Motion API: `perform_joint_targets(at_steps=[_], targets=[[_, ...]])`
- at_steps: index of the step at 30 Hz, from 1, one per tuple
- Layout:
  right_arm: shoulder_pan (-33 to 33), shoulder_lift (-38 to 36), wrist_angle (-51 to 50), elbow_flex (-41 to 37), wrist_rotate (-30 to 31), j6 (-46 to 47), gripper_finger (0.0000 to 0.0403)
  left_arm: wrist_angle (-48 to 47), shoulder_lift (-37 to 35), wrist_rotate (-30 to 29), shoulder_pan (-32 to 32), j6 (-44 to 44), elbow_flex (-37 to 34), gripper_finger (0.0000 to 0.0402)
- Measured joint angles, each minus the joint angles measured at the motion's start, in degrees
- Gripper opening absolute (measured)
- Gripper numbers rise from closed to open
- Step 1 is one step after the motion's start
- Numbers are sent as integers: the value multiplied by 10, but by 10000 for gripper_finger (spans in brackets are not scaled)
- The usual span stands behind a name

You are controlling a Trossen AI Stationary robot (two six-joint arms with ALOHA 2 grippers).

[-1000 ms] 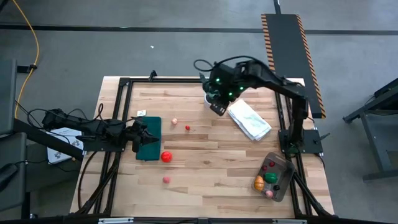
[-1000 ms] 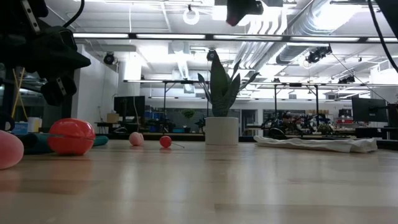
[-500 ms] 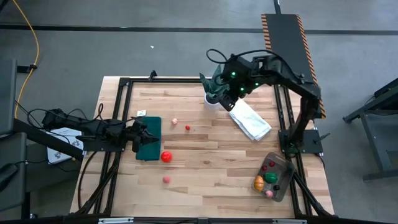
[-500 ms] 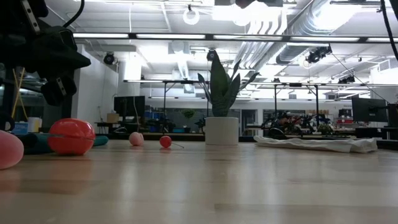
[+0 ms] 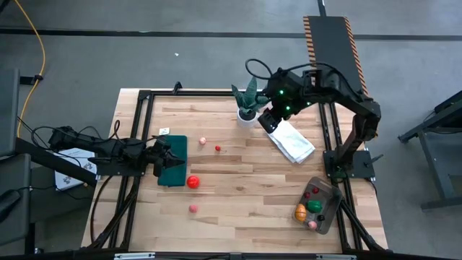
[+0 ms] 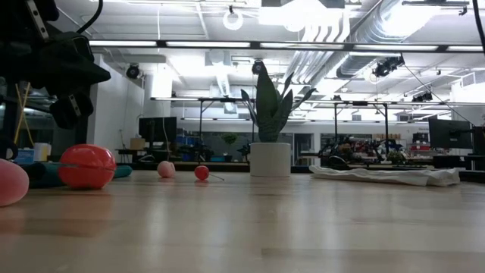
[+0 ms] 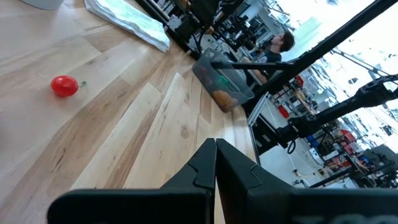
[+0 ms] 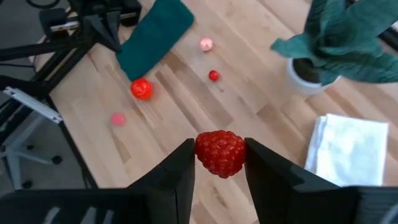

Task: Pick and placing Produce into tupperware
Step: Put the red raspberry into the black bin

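High view told most of it: the tupperware (image 5: 316, 206) sat near the front right corner of the table (image 5: 245, 180), and it already held an orange piece, a green one, a couple of small dark red ones and a pink one. I could not count them more finely than that. Out on the wood four pieces were left: a red tomato-like one (image 5: 193, 182) just beside the dark green mat (image 5: 173, 160), a pink one (image 5: 193, 209) nearer the front edge, and a small pale pink one (image 5: 203, 140) and a small red one (image 5: 217, 148) further back.

A fifth piece was in the air. The right gripper (image 8: 219, 163) pinched a bumpy red berry (image 8: 220, 152) between its two fingers, up by the potted plant (image 5: 247, 103) and the folded white cloth (image 5: 289, 140), well apart from the container.

The left gripper (image 7: 215, 163) hung over the mat with its fingers pressed together, holding nothing.

By my reckoning the job stood about half done, with the berry the next to go in.
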Motion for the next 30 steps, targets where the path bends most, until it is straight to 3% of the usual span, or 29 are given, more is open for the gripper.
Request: perform_joint_targets(at_steps=[15,30], targets=[[90,-2,1,-22,9,131,113,-1,0,5,0,0,0,1],[233,-131,-1,-314,10,404,113,-5,0,26,0,18,0,1]])
